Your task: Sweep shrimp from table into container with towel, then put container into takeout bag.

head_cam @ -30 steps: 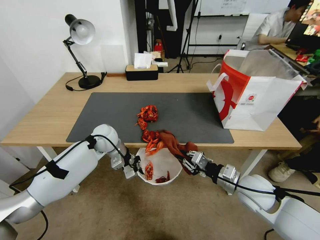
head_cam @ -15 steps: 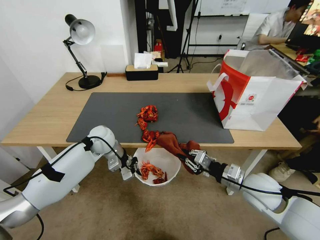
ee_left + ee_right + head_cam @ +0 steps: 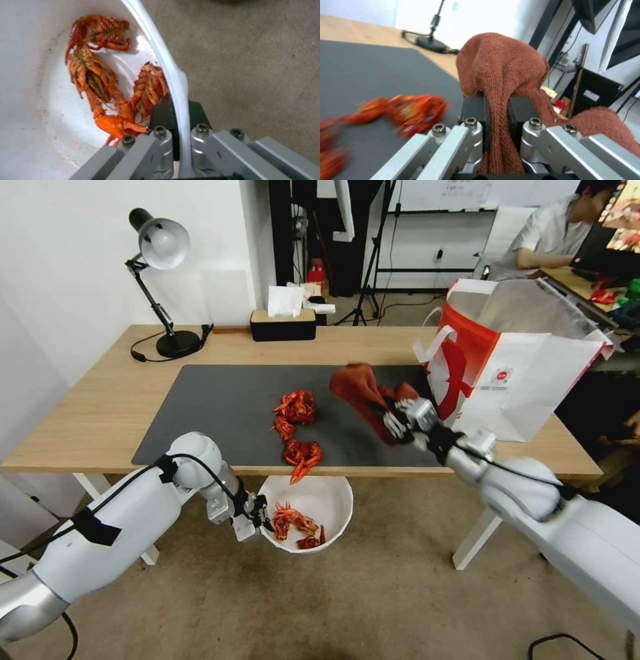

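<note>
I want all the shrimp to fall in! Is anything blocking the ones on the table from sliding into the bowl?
Nothing visible does. The shrimp trail across the mat to the table edge, and the container waits just below.

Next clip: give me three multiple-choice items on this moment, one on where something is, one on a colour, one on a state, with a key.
1. Where is the round white plastic container?
A. on the grey mat
B. below the table's near edge
C. inside the bag

2. What colour is the takeout bag's side panel?
A. red
B. green
C. black

3. What is the right gripper doing?
A. open above the lamp
B. shut on the rust-red towel
C. shut on the bowl rim

Key: B, the left gripper holds it by the rim under the light wood table; A, the panel facing the mat is red; B, the right wrist view shows cloth pinched between the fingers.
</note>
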You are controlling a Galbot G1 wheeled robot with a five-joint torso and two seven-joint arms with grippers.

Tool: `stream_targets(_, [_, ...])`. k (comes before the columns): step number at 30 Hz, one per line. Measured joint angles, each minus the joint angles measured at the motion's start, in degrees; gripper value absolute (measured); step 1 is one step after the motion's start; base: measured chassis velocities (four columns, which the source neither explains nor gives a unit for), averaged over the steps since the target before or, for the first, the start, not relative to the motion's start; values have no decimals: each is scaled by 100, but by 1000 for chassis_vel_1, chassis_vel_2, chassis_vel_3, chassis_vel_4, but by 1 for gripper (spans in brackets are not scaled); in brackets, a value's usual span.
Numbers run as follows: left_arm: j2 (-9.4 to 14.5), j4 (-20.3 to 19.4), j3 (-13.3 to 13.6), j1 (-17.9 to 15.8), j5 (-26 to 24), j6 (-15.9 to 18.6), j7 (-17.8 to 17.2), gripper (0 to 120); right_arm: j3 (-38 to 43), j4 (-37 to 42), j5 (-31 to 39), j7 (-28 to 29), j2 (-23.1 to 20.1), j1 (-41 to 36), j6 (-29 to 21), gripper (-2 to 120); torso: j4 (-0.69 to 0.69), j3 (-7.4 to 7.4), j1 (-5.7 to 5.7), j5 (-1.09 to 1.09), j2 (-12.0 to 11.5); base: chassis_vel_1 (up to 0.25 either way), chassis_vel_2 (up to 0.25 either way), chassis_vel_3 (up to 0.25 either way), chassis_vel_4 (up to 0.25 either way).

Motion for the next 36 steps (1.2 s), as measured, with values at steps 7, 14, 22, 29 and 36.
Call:
stream_targets(7, [59, 33, -104, 68, 0, -31, 6, 0, -1293, -2188, 25, -378, 1246, 1651, 71, 8, -1, 1, 1, 3, -1, 0, 0, 0, 0])
stream_targets(14, [105, 123, -222, 77, -21, -102, 7, 0, -1855, -3905, -81, -1133, 2151, 2466, 218, 8, 0, 1, 0, 2, -1, 0, 0, 0, 0])
stream_targets(22, [86, 194, -263, 87, -25, -151, 6, 0, -1831, -4824, -24, -2320, 2519, 2652, 598, 8, -1, 0, -1, 3, -1, 0, 0, 0, 0])
stream_targets(29, [87, 227, -285, 89, -24, -195, 5, 0, -1799, -5050, 20, -2777, 2636, 2664, 614, 8, -2, 0, 0, 3, -1, 0, 0, 0, 0])
stream_targets(36, [87, 233, -308, 103, -24, -212, 1, 0, -1769, -5249, 140, -3163, 2735, 2679, 618, 8, -1, 0, -1, 3, 0, 0, 0, 0, 0])
